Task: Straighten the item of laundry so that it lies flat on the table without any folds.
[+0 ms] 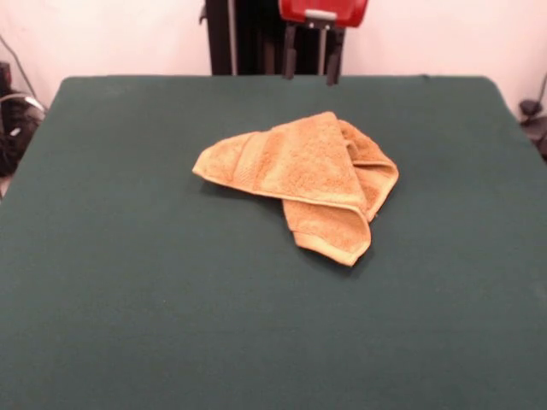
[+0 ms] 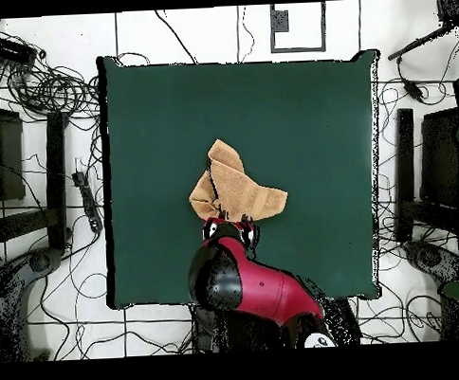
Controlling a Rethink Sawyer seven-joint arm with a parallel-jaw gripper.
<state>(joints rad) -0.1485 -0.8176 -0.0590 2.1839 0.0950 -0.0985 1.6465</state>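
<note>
Towel (image 1: 301, 178) lies crumpled mid-table (image 1: 128, 299), layers folded over. Gripper (image 1: 309, 61) hangs above the far edge, fingers spread, empty. Best to pinch only the top flap's corner and drag outward.

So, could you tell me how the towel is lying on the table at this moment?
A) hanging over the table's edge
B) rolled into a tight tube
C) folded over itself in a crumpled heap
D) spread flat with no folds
C: in the front view the towel lies near the middle of the table with one layer flapped over another, corners sticking out beneath.
</note>
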